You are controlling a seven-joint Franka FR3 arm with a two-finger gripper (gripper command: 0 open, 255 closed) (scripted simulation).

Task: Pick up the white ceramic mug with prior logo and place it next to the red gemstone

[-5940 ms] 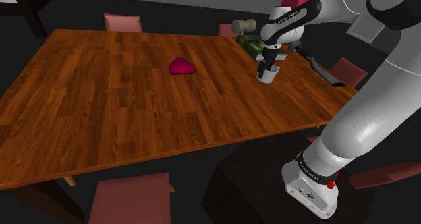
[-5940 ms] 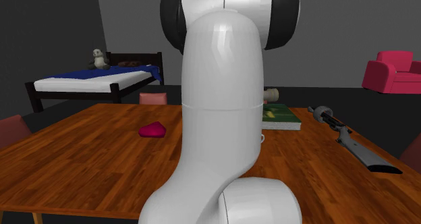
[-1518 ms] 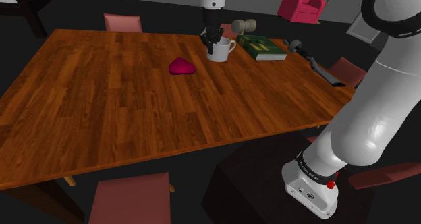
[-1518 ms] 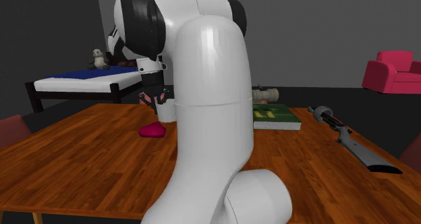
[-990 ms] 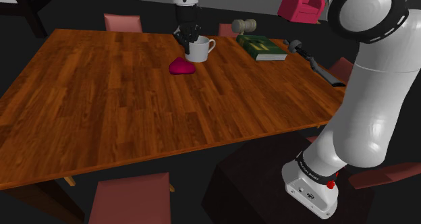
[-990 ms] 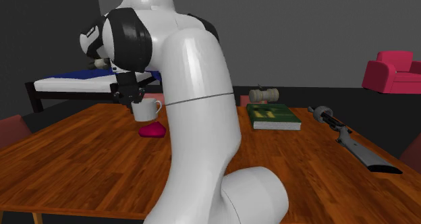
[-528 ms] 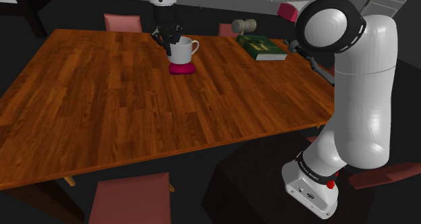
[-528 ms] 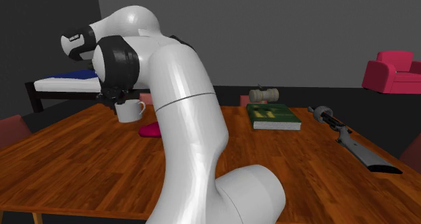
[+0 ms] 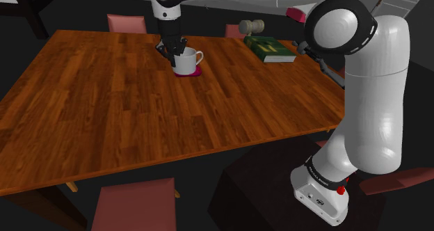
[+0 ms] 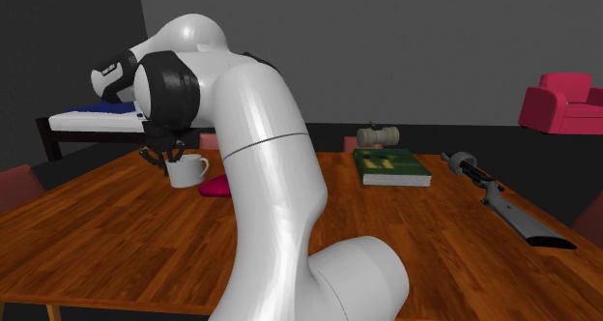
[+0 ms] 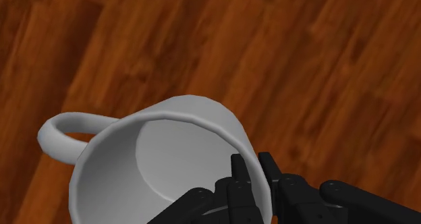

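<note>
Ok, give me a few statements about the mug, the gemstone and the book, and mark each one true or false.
1. The gripper clasps the mug by its rim. True.
2. The mug holds liquid. False: it is empty inside.
3. The book is blue. False: it is green.
4. The gemstone lies right by the mug. True.
</note>
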